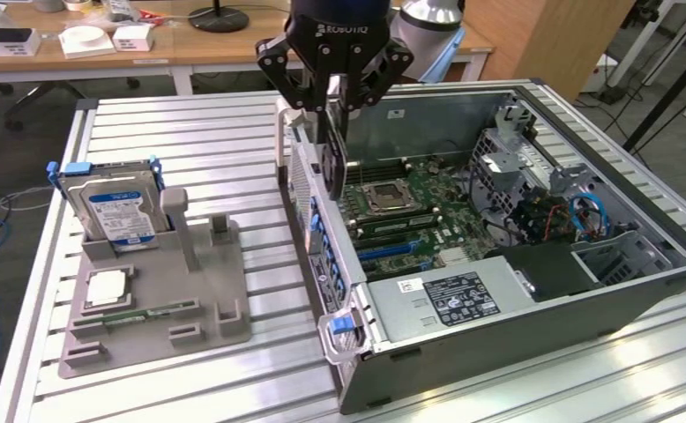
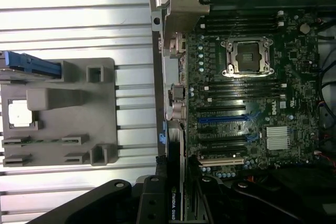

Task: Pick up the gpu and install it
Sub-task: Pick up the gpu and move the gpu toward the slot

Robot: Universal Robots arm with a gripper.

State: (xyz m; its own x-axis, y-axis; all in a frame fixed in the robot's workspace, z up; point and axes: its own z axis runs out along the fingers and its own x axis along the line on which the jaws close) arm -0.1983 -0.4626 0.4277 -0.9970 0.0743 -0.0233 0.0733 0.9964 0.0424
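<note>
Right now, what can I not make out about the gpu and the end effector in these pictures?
- gpu connector edge: in the exterior view the card is edge-on, so contact with a slot cannot be told.
- gpu label: wrist view, cut off by the picture's edge.
- end effector upper body: exterior view, cut off by the top edge.

so in the exterior view the arm above the tool (image 1: 333,107) is getting chopped off by the top edge. The gpu (image 1: 335,154) is hanging edge-on, so its face isn't really showing, and I'm not managing to tell if its lower edge is touching the motherboard (image 1: 426,211). The hard drive (image 1: 117,207) label print is coming out too small to read. In the wrist view the hard drive is running off the picture's edge, and the gpu's lettering is getting cut off too.
</note>
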